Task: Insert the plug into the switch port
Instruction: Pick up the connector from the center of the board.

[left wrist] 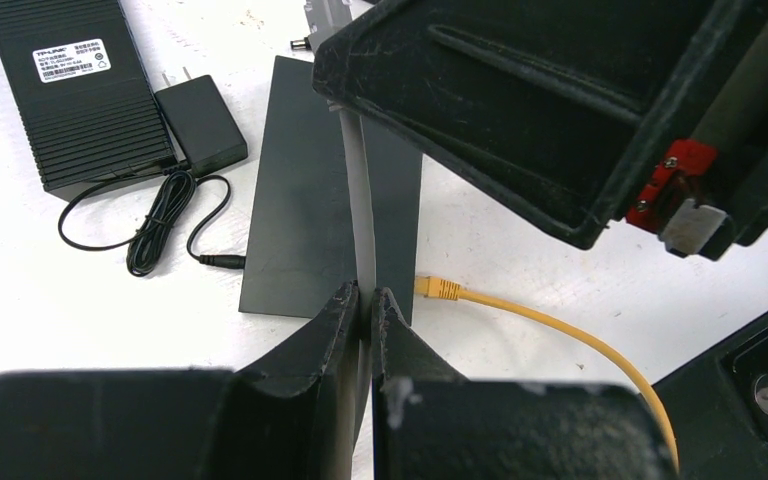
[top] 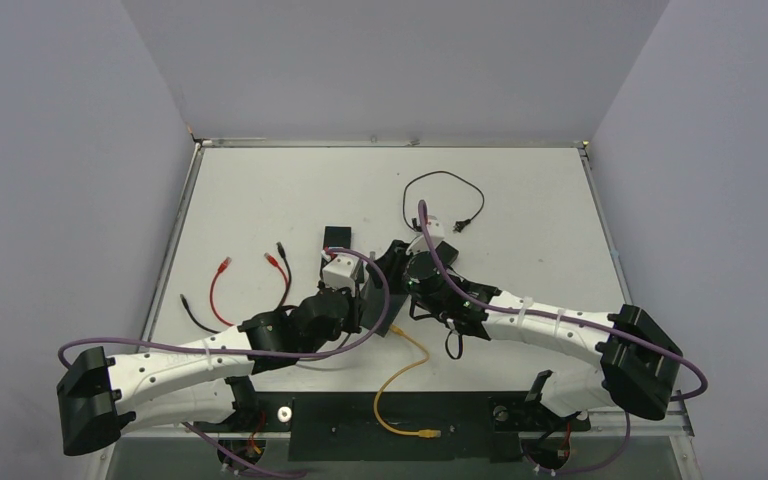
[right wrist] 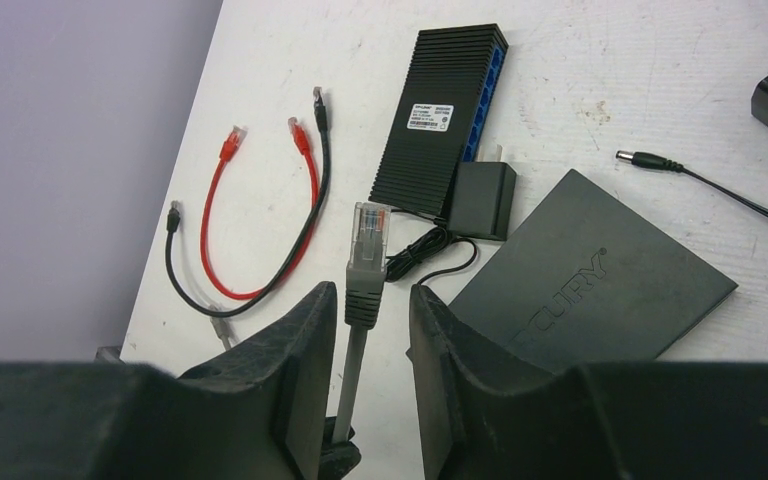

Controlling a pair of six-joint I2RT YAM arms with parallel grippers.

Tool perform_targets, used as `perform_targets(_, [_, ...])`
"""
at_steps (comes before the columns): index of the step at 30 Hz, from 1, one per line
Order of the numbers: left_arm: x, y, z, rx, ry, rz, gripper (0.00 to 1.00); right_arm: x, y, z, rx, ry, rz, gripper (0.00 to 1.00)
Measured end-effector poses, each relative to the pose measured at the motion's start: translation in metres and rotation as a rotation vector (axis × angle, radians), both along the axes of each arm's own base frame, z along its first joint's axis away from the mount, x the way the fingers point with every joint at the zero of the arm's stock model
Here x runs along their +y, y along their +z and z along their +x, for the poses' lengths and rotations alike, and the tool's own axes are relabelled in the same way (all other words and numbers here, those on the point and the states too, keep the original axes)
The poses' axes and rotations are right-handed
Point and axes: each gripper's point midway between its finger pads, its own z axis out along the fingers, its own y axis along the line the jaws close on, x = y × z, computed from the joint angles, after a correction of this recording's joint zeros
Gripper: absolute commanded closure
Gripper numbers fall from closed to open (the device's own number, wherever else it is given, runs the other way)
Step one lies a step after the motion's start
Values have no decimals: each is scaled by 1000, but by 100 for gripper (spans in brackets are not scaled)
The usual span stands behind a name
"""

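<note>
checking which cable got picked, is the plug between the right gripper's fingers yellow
No, the plug standing between the fingers of the right gripper is grey, with a grey cable running down from it.

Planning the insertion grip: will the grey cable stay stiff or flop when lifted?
Probably stiff over short spans: the grey cable runs straight through the right gripper without sagging. Its clear plug looks light and would likely twist if pinched off-centre.

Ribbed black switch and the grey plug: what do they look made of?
Ribbed black switch: likely moulded plastic, matte; fine ribs, no glare, though painted metal can't be excluded. Grey plug: clear glossy plastic tip, coloured wires showing through, on a matte grey boot, probably rubbery.
</note>
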Motion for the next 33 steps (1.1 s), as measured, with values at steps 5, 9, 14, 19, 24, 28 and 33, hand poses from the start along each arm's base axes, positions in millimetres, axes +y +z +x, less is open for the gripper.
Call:
perform_targets(5, [0, -1, 0, 0, 3, 3, 100, 2, 0, 1, 2, 0, -3, 71])
perform_targets(9, [0, -2, 1, 0, 5, 11, 100, 3, 2, 2, 4, 0, -6, 72])
perform_targets(14, [0, -3, 0, -2, 4, 14, 100, 5, 4, 3, 7, 1, -12, 74])
perform_targets(19, [0, -3, 0, -5, 7, 18, 100, 3, -3, 2, 22, 1, -35, 75])
perform_targets(24, [1, -3, 1, -11, 12, 25, 100, 3, -9, 1, 36, 7, -50, 78])
perform_targets(28, [3, -4, 1, -13, 13, 33, 100, 3, -10, 1, 40, 10, -52, 82])
perform_targets(33, [3, -4, 1, -14, 14, 33, 100, 6, -8, 0, 41, 18, -45, 100])
